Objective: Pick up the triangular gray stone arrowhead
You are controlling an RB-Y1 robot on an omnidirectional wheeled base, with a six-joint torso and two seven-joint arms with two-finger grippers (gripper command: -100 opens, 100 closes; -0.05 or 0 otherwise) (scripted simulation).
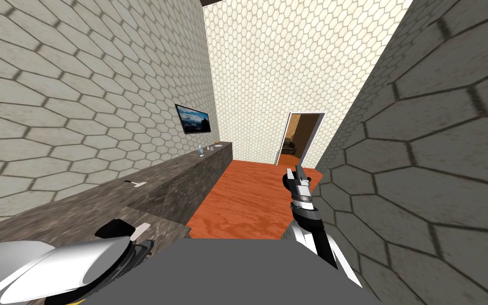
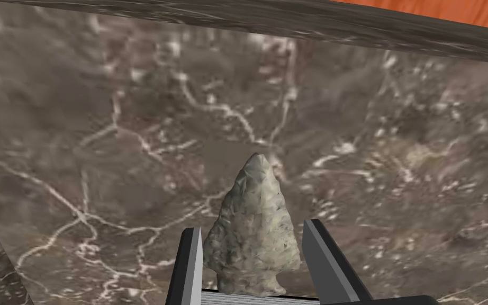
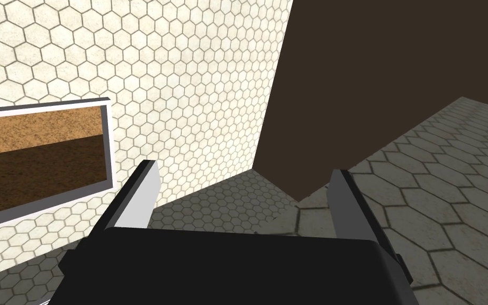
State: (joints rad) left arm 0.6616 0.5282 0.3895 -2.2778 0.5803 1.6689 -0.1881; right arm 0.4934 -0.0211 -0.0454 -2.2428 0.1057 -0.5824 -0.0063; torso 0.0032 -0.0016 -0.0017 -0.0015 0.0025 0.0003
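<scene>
The arrowhead (image 2: 253,238) is a pale grey, chipped stone triangle, its tip pointing away from my hand. It sits between the fingers of my left gripper (image 2: 252,227), which press its two sides over the dark marbled counter (image 2: 132,132). In the head view the left gripper (image 1: 139,232) is low over the near end of that counter (image 1: 79,212); I cannot tell whether the stone rests on the top or is off it. My right gripper (image 1: 294,172) hangs above the orange floor near the right wall, fingers open (image 3: 245,169) with nothing between them.
The counter runs along the left wall, with a small pale object (image 1: 135,184) halfway along and a bottle (image 1: 201,150) with other small things at its far end. A framed picture (image 1: 192,118) hangs above. The orange floor (image 1: 253,196) leads to an open doorway (image 1: 300,140).
</scene>
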